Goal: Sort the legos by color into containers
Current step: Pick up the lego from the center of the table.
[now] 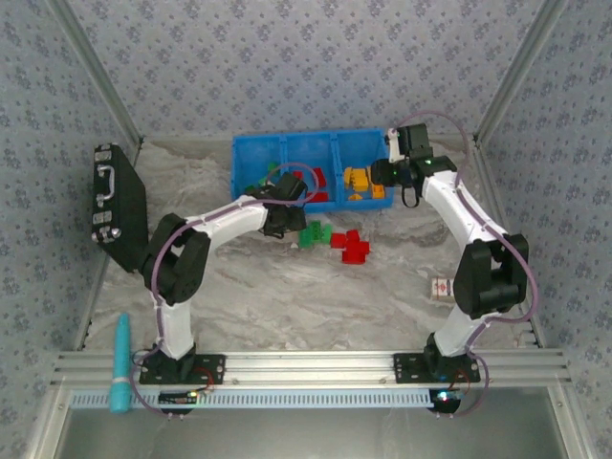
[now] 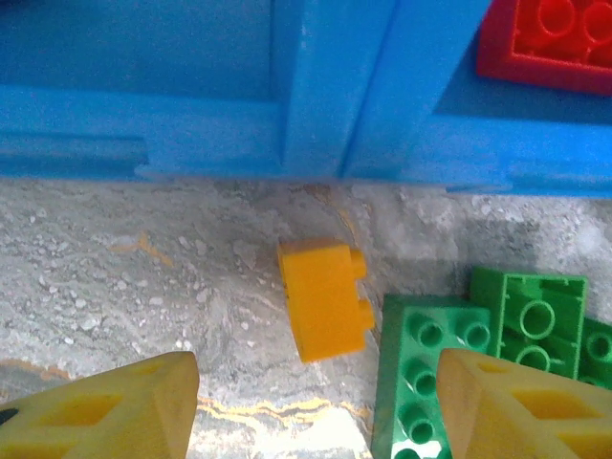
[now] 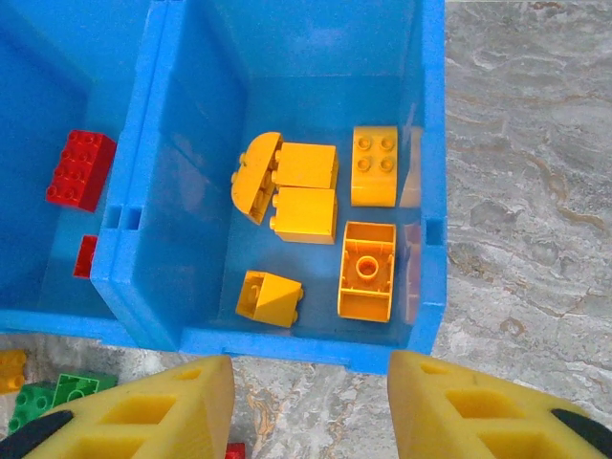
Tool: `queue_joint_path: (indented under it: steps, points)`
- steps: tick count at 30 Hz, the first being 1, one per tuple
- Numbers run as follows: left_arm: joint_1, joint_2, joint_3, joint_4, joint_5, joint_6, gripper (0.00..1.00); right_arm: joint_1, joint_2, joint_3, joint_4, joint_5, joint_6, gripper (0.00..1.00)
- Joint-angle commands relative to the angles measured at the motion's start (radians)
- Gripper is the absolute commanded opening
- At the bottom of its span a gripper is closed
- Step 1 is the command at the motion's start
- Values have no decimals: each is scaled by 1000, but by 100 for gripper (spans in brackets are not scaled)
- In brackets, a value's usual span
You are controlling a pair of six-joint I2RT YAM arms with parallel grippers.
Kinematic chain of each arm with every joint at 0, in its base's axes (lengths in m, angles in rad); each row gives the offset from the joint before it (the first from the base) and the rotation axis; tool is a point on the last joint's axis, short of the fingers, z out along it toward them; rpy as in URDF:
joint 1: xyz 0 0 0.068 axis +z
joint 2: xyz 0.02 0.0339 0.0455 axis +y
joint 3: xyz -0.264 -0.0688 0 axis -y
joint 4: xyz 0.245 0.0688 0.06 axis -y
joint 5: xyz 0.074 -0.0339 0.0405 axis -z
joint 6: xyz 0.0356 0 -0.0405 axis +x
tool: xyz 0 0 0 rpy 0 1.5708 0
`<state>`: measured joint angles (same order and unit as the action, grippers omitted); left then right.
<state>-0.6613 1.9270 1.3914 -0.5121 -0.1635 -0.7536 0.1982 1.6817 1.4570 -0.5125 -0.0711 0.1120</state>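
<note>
1. Left gripper (image 2: 316,406) of mine is hanging low over the tabletop (image 2: 143,277), its two yellow wedge-shaped fingers (image 2: 115,406) standing well apart and gripping nothing.
2. One orange brick (image 2: 325,298) is lying on its side on the tabletop just ahead of that gap. It is smooth and blocky, with its studs pointing right. It is sitting near the front wall of the blue bin (image 2: 316,86) without touching it.
3. Green bricks (image 2: 426,373) are crowding just beside it on the right. I am counting three, though the farthest is cut off at the edge.
4. My right gripper (image 3: 311,406) is hovering above the near wall of the bin's right compartment (image 3: 316,57), fingers spread and empty.
5. Six orange-yellow bricks (image 3: 374,164) are lying in that compartment. One is round-backed, one is sloped, one is showing its hollow underside, and three are plain blocks.
6. Three red bricks (image 3: 79,169) are resting in the middle compartment (image 3: 57,57). One is studs-up and another is half hidden by the divider.
7. From above, the bin is showing as one long glossy plastic tray with three compartments. A small cluster of loose red bricks (image 1: 349,244) is lying in front of it on the grey marbled tabletop, too small for me to count.
</note>
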Motion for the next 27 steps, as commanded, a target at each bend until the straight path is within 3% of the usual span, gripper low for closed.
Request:
queue_joint_path:
  steps: [1,7,21,27]
  points:
    - [-1,41,46,-21,-34,-16,67,-17,-21,21,-27,-45,-21,48]
    - [-1,96,96,-40,-40,-23,64,-43,-10,28,-26,-78,-28,48]
    - [0,157,143,-90,-70,2,35,-65,65,61,-41,-143,-22,48]
    - [-1,154,131,-130,-63,0,32,-71,81,78,-41,-170,-12,48]
